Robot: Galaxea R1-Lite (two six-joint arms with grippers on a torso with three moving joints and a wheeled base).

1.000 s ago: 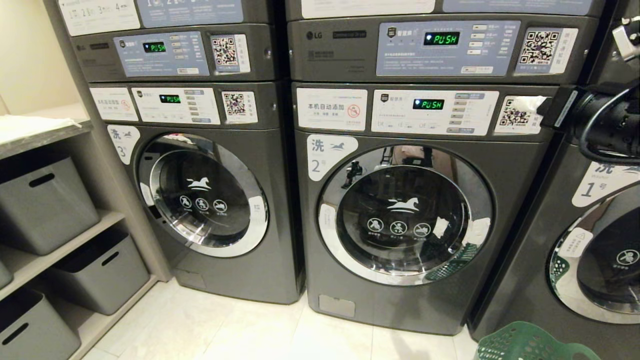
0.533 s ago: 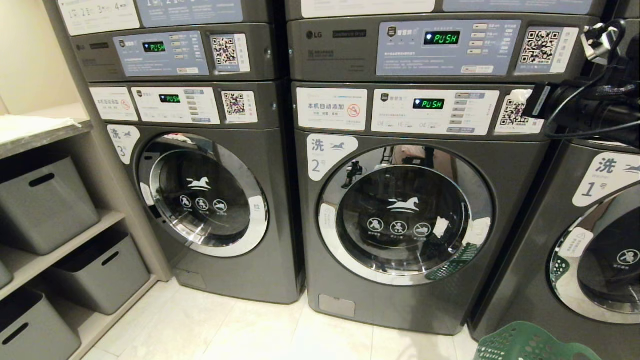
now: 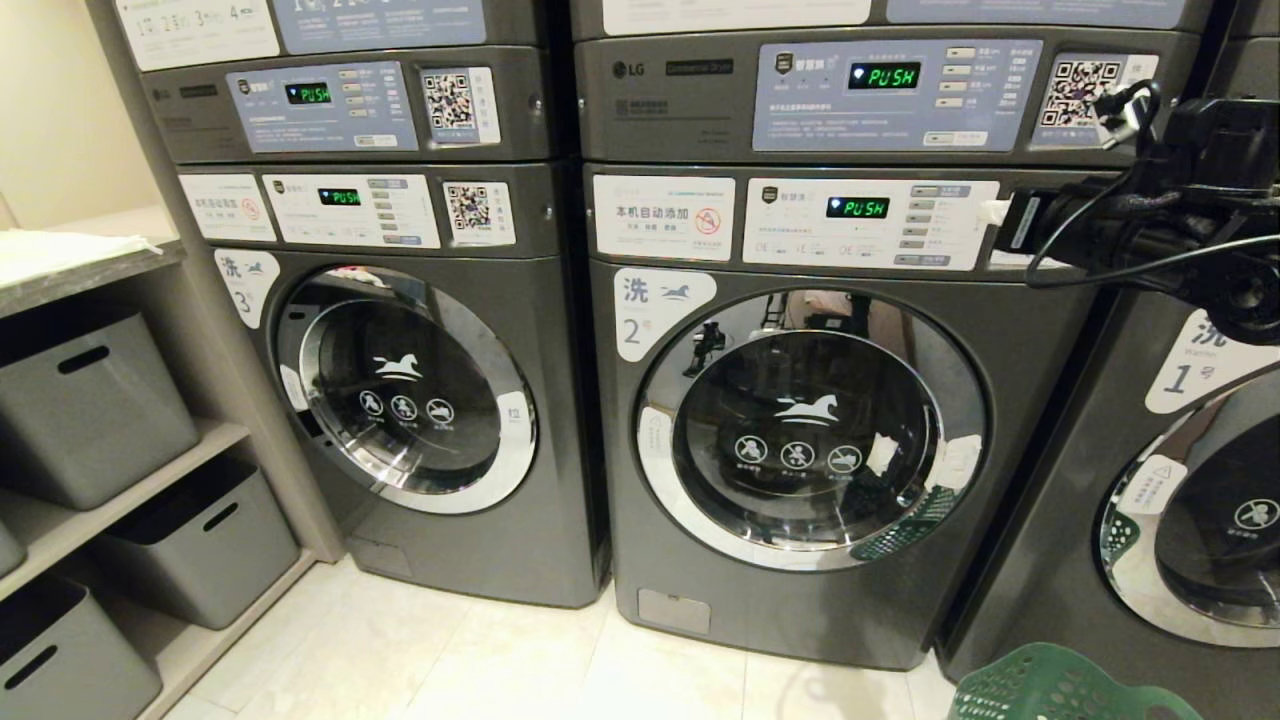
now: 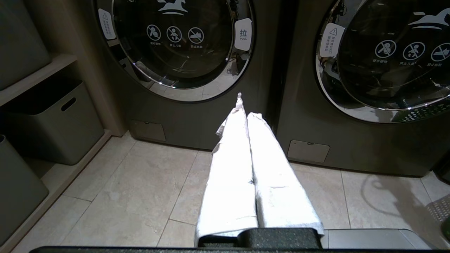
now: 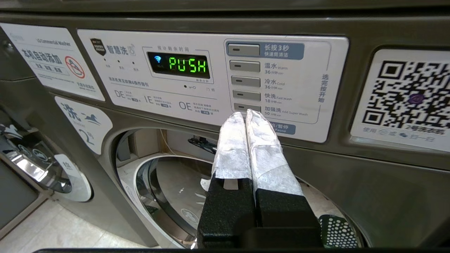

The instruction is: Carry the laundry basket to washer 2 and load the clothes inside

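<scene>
Hovering clenched and empty at washer 2's control panel [image 5: 211, 80], the right gripper [image 5: 248, 121] seems poised to press a button. The laundry basket [image 3: 1060, 690] sits on the floor at near right, freeing both arms. The left gripper [image 4: 246, 116] hangs clenched, low.

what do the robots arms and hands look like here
The right arm is black, with looped black cables and a white connector near its top. The right hand has two black textured fingers, their tapering tips wrapped in white fabric-like tape. The left hand has the same white wrapping on a black base.
</scene>
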